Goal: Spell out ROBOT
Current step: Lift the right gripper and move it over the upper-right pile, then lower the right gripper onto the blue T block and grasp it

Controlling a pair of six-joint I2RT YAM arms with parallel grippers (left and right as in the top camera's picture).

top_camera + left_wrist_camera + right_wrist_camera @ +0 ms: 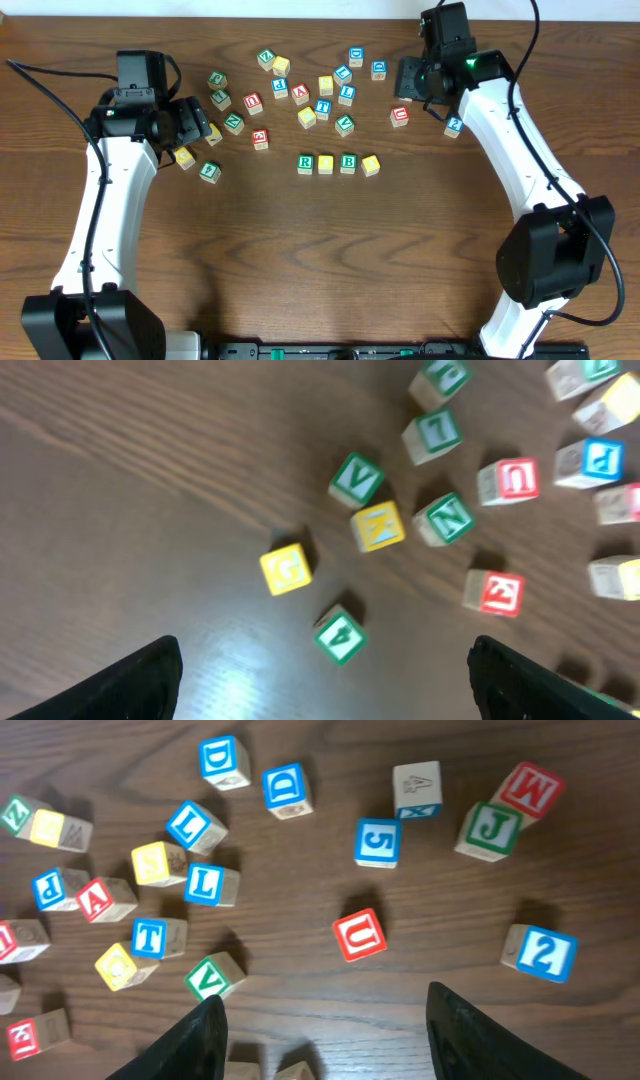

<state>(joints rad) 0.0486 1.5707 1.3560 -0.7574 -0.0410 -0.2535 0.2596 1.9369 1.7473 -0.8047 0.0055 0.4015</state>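
Left pincer [325,665]: jaws wide apart, empty, touching nothing. Green numbered cube [340,635] just ahead of gap, yellow G cube [286,569] beyond.

Right pincer [325,1015]: jaws partly apart, empty. Red U cube [360,934] just ahead, blue 2 cube [540,952] off to side.

Dark wooden table [300,260].

Row mid-table, side by side: green R cube [306,162], yellow cube [326,164], green B cube [348,163], second yellow cube [371,165], last slightly turned.

Blue T cube [150,937] farther back in loose scatter, apart from row, green V cube [212,977] near it.
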